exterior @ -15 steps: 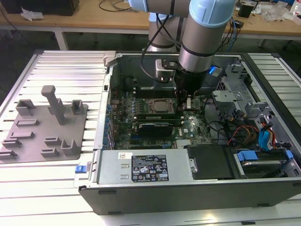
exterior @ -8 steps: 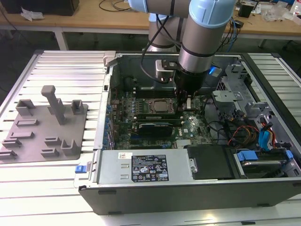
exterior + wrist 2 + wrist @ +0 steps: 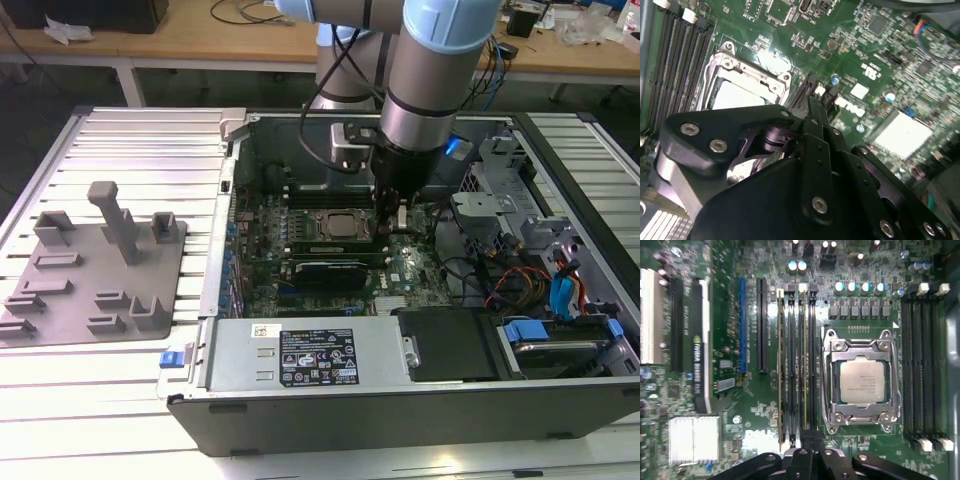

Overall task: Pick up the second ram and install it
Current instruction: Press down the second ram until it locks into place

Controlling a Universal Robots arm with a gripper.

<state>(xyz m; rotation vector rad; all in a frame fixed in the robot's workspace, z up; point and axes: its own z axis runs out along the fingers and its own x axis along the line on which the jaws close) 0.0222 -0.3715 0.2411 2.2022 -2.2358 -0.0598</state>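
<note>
Pincer (image 3: pixel 398 214) hangs low inside the open computer case (image 3: pixel 400 400), over the memory slots (image 3: pixel 799 360) beside the CPU socket (image 3: pixel 862 380), lined up with them; whether it grips anything I cannot tell. Thin sticks stand edge-on in those slots, the second ram (image 3: pixel 804 365) likely among them.

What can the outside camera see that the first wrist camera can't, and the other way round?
Exterior view: the grey fixture, the arm and the whole case. First wrist view: the round capacitors and silver heatsink. Both: the CPU and the hand low at the slots beside it.
</note>
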